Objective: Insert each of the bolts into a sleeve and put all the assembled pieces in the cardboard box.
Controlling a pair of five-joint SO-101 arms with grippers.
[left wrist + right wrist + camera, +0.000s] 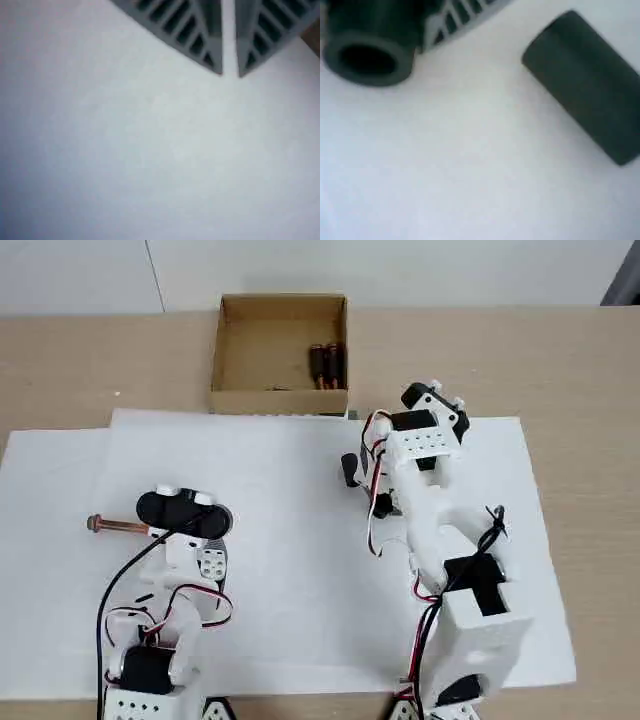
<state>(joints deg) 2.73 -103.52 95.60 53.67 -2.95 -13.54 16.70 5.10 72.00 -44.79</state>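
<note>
A copper-coloured bolt lies on the white paper at the left, with its shaft end running under my left gripper. In the left wrist view that gripper is shut down to a thin slit, with bare paper beneath and nothing between the fingers. My right gripper is shut on a black sleeve, its bore facing the camera and one ribbed finger beside it. A second black sleeve lies on the paper close by. The cardboard box stands at the back.
Assembled pieces lie against the right inner wall of the box. The white paper covers most of the table, and bare wooden tabletop surrounds it. Cables hang along both arms.
</note>
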